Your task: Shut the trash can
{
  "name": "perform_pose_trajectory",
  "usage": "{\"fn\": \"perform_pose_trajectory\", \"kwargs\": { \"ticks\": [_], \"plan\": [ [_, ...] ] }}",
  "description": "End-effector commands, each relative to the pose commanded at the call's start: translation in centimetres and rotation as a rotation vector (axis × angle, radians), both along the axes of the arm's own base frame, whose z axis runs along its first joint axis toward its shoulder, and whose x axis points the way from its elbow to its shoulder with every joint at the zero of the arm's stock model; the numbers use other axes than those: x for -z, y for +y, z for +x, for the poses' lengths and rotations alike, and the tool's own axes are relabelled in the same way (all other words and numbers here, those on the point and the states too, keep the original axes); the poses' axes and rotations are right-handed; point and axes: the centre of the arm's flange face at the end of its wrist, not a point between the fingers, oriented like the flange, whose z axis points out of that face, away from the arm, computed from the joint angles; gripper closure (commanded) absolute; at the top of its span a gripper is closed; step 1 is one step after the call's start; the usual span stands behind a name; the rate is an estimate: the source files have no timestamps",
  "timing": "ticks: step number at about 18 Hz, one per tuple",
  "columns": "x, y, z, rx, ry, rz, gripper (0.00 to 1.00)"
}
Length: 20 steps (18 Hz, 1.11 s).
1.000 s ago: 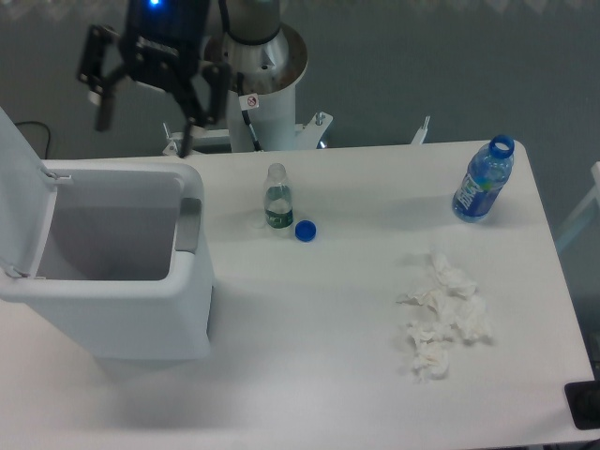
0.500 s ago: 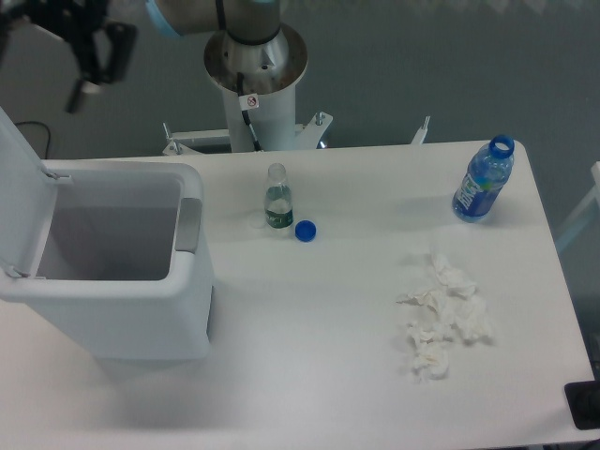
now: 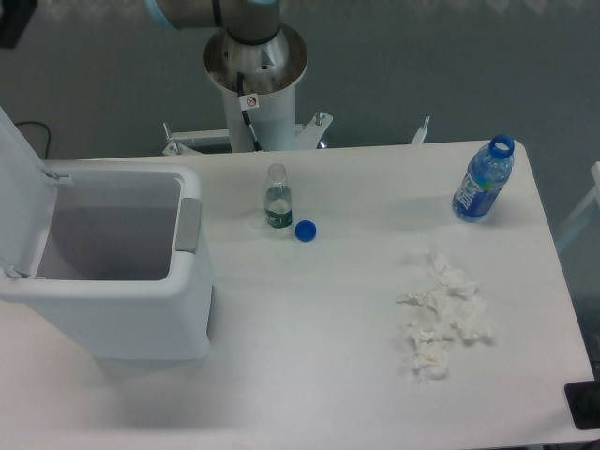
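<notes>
Trash can (image 3: 112,281) stands at the bench's (image 3: 328,309) left edge, lid (image 3: 17,187) upright, still open. Claw (image 3: 14,19) barely visible at top-left; grip state cannot be determined. Risk: a push on the lid could shift the can.

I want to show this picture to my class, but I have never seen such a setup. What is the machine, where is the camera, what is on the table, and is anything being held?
One fixed camera looks down at a white table from the front. The grey and white column behind it is the base of a robot arm. Its gripper is almost out of the picture at the top left corner, so I cannot tell if it is open or holding anything. On the left stands a large white trash can, its lid raised at the left edge. Also on the table: a small clear bottle with a blue cap lying beside it, a blue bottle at the right, and crumpled tissues.
</notes>
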Motion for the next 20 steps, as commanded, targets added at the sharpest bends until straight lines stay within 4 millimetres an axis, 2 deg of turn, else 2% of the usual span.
{"fn": "perform_pose_trajectory", "kwargs": {
  "ticks": [2,6,8,15,20],
  "plan": [
    [0.9,1.5,0.7,0.024,0.002,0.003,0.00],
    [2.0,3.2,2.0,0.063,0.002,0.004,0.00],
    [1.6,3.4,2.4,0.069,0.005,0.010,0.00],
    [3.8,5.0,2.4,0.079,-0.009,-0.029,0.00],
    [4.2,5.0,2.3,0.072,-0.003,-0.039,0.00]
  ]
}}
